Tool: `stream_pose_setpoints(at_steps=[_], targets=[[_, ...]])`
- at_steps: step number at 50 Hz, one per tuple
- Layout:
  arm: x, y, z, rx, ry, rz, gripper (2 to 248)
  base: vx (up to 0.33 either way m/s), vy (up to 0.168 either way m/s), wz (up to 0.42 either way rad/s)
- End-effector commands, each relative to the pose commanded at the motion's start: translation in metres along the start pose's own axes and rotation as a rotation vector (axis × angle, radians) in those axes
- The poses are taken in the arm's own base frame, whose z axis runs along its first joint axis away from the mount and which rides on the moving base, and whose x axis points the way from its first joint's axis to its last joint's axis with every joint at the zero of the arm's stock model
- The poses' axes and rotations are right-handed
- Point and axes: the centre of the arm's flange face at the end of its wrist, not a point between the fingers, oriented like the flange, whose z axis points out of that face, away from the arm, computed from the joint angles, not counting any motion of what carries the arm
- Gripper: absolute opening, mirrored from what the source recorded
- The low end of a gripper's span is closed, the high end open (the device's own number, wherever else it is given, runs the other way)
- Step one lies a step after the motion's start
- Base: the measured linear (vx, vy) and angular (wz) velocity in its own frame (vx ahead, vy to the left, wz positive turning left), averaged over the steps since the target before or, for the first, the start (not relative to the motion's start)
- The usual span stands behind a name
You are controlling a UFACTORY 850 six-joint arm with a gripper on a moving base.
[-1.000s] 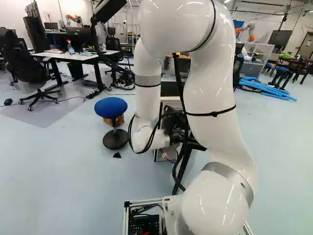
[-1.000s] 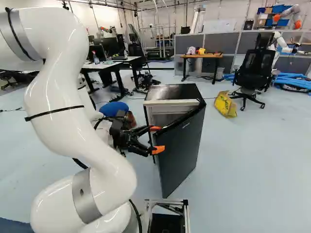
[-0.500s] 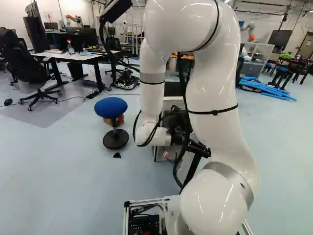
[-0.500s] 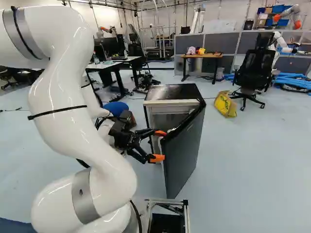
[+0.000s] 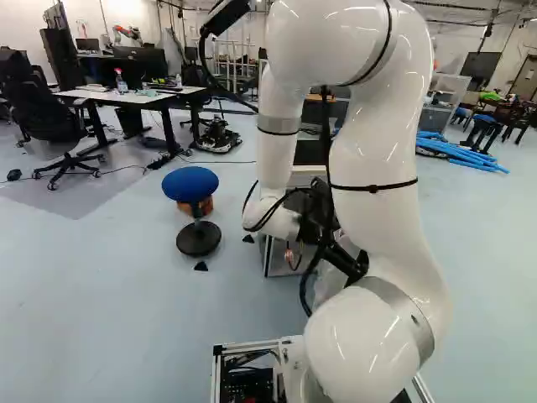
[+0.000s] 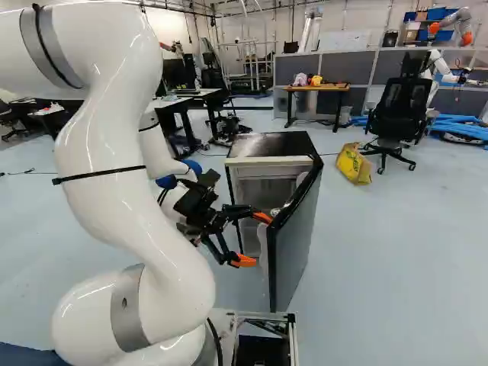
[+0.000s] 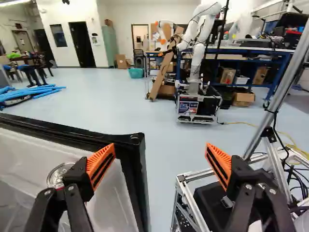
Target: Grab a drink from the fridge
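Two fingers of the black, orange-padded claw [image 7: 160, 162] stand well apart, with nothing clamped between them. Step in hand, as judged: pushing wider the dark, flat-faced door [image 6: 296, 236] of the small black box-shaped fridge [image 6: 271, 142], which is partly open.

Recommended method: keep one finger against or just behind the door's white moulded lining [image 7: 116, 193] and press toward three o'clock in the right base view, following the arc of the hinge rather than a straight line. Whether pad and lining touch cannot be confirmed. Pressure should be slow and even; a finger slipping off the black rim could let the door swing back, and a hard shove could shift the cabinet. The silver-railed base frame [image 6: 263, 320], at six o'clock from the claw in that view, calls for clearance.

Drink: none positively identified. A round, shiny-rimmed object [image 7: 54, 174] lies by the lining, at nine o'clock from the claw's centre line in the wrist view; it may be a container top.

Pose: the glossy white arm [image 6: 107, 191] rises to a high bend above its base joint, the forearm drops beyond it, and the wrist aims the claw toward four o'clock in the right base view.
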Motion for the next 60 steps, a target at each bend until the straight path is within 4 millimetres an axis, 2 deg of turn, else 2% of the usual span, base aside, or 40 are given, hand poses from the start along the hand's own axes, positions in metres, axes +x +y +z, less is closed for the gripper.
stream_pose_setpoints(at_steps=[26, 60], targets=[[0.017, -0.045, 0.029, -0.159, -0.044, 0.101, 247, 0.000, 0.000, 0.000], [0.035, -0.100, 0.081, -0.347, -0.140, 0.242, 247, 0.000, 0.000, 0.000]])
